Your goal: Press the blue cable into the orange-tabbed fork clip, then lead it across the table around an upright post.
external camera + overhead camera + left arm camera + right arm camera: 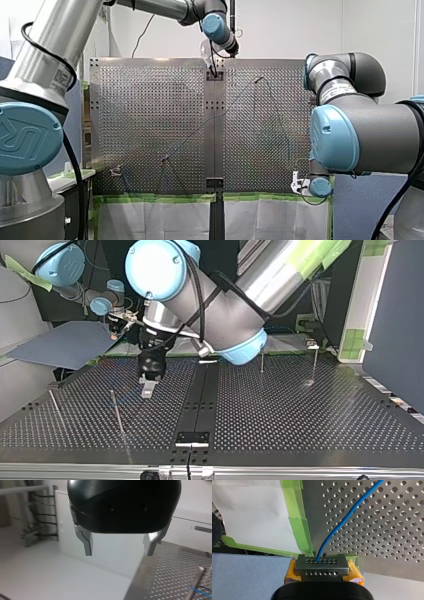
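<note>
Right end effector (320, 561): closed on one blue cable (347, 515), at the taped edge of the counter (387, 530).
Cable direction: leads ahead from that grip, curving slightly, over the counter.
Left end effector (120, 547): open, empty.
Upright posts (118, 412): four, in the top view.

The perforated table (145, 115) fills the scene. Green tape (298, 527) runs along its edge, with white sheeting (254, 517) just beyond the tape. A dark strip (200, 395) divides its middle. A grey-blue board (65, 345) lies beside its far corner.
</note>
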### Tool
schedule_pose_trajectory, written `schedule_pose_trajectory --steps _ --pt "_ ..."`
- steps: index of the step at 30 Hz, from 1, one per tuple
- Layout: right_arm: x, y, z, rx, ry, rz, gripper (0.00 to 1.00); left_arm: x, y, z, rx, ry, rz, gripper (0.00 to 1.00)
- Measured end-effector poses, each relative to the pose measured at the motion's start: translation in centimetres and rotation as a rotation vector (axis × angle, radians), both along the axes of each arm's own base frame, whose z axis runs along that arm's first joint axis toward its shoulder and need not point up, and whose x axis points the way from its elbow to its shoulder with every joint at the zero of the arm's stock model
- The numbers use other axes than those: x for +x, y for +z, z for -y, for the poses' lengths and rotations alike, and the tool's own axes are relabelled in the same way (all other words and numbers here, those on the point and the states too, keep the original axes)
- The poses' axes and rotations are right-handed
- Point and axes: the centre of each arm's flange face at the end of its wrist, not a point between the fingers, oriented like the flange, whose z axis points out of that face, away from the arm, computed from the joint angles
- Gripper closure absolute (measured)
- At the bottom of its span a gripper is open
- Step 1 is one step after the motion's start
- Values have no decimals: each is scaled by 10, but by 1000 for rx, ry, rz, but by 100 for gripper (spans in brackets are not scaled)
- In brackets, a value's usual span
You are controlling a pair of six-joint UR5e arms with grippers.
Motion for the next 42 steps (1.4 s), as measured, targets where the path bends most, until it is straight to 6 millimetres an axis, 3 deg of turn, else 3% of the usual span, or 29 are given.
schedule_pose_trajectory --steps 22,32,36,42 --pt "3 2 1 -3 9 1 100 -40 43 -55 -197 -18 137 0" --pt "3 3 1 -5 10 1 100 -68 58 -80 -268 -18 214 0" --pt "3 4 1 -5 10 0 100 -70 47 -82 -275 -17 222 0" --pt "3 4 1 -5 10 1 100 -62 12 -76 -261 -15 206 0"
